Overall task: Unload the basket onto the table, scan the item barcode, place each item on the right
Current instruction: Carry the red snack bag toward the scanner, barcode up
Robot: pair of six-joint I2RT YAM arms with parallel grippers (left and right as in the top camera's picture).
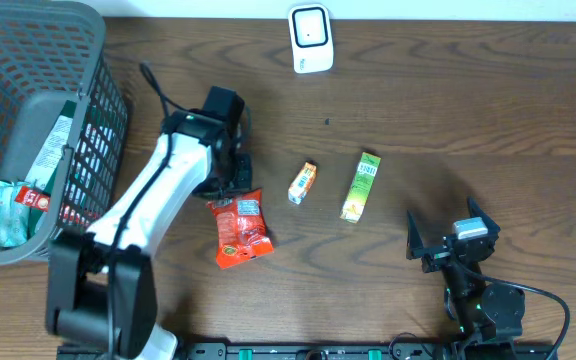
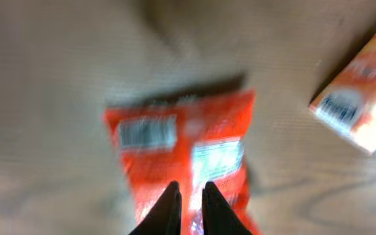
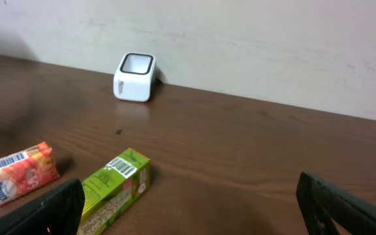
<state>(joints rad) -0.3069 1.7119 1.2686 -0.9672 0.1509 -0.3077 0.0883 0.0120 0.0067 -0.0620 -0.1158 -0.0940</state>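
A red snack packet lies flat on the table, its barcode label facing up in the left wrist view. My left gripper hangs over the packet's far end, its jaws only a sliver apart, with the packet showing through the gap. The white scanner stands at the table's far edge. My right gripper is held well above the table at the front right, wide open with nothing between its fingers.
A small orange carton and a green carton lie mid-table, barcodes up. A grey wire basket holding other packets stands at the far left.
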